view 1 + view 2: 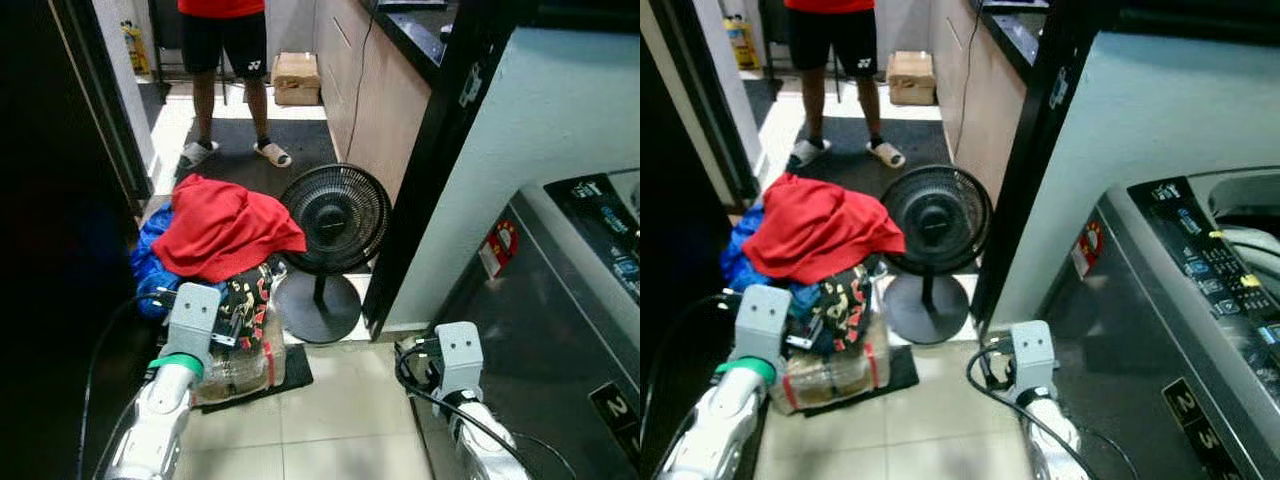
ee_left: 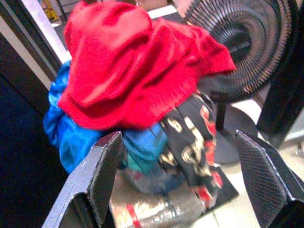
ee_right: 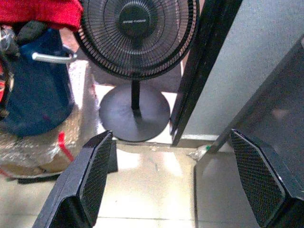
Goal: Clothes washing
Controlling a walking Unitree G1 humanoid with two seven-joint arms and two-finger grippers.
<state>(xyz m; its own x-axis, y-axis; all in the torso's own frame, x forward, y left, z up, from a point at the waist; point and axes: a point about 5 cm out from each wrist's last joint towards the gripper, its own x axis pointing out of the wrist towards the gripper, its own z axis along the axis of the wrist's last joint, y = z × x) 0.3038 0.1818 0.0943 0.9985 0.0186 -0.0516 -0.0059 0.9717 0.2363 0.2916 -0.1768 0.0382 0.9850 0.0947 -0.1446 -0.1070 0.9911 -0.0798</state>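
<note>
1. Left gripper (image 2: 178,180): fingers spread wide and empty. It is raised toward the laundry pile, which sits directly ahead between the two fingers, apart from them.
2. Right gripper (image 3: 175,175): fingers likewise spread and empty. It is aimed at the tiled floor (image 1: 330,420) beside the washing machine (image 1: 1200,300) and takes no part in the reach.
3. Target: the red garment (image 1: 225,225) lies crumpled on top of the pile, to the robot's left of the black floor fan (image 1: 335,215).
4. Beneath it sit blue clothing (image 1: 150,260) and a black patterned garment (image 1: 245,295), all heaped in a blue bucket on a plastic-wrapped bundle (image 1: 240,365) on the floor.
5. Handling judgement: the red fabric looks soft, light and limp. It should bunch under the fingers rather than resist, and will likely drape and trail when lifted.
6. Recommended hold: pinch a raised fold near the top middle of the red garment, not a thin edge, so enough cloth gathers between the fingers.
7. Caution: lower garments may drag along, and trailing cloth could catch the fan grille just beside the pile.
8. Destination: the washing machine stands at the robot's right.
9. A person (image 1: 225,60) stands well beyond the pile.
</note>
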